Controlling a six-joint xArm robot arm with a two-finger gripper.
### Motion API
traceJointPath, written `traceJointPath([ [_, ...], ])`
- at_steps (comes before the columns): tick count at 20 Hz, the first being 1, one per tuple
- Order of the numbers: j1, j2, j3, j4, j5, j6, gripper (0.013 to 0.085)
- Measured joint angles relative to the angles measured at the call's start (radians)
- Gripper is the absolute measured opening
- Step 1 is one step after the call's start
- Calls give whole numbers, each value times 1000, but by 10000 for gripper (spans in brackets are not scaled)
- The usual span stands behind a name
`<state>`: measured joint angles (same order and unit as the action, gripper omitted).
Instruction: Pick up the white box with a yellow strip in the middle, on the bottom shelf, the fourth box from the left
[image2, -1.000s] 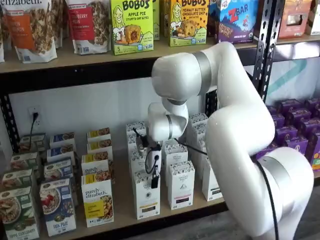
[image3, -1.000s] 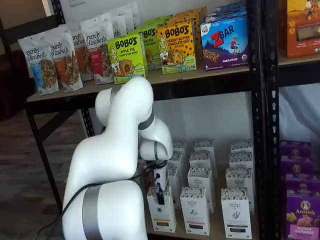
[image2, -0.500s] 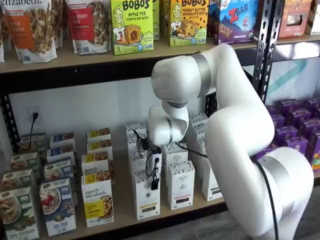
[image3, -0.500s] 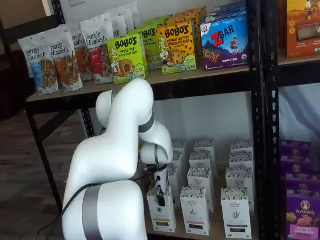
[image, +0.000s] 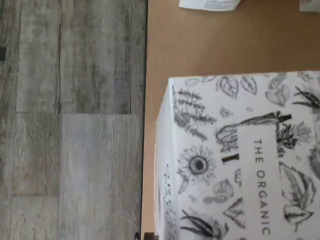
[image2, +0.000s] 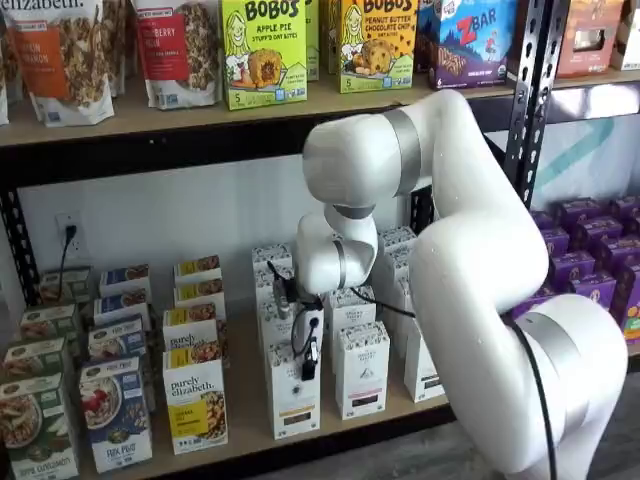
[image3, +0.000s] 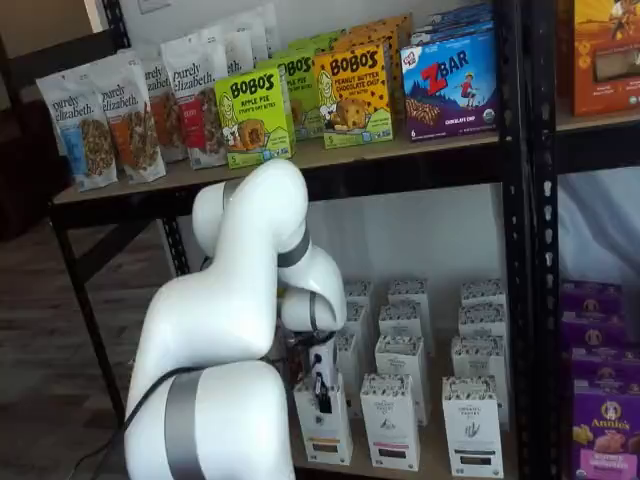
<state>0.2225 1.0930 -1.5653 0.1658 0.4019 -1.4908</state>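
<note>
- The white box stands upright at the front edge of the bottom shelf, heading a row of like cartons; its tan-yellow strip sits low on its front face.
- In both shelf views the gripper hangs directly over this carton's top, its black fingers reaching down to about the level of the patterned lid, at the carton's front.
- Whether the jaws are spread, closed, or touching the carton I cannot tell: the fingers show as one dark shape with a cable beside them.
- In the wrist view the carton's lid fills much of the picture at close range, with black leaf and flower drawings and the words "THE ORGANIC"; bare tan board lies beside it, then grey plank floor beyond the shelf edge.
- Just beside the carton stands a "purely elizabeth" box with a yellow label on one side, and a similar white carton with a pink strip on the other.
</note>
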Motion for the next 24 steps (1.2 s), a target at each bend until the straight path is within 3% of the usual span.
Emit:
traceJointPath([
  [17, 2, 0, -8, -5, 23, 7, 690],
  [21, 2, -4, -5, -1, 34, 3, 610],
  [23, 3, -4, -3, -1, 34, 4, 530],
  [24, 3, -5, -2, -1, 33, 5, 530],
])
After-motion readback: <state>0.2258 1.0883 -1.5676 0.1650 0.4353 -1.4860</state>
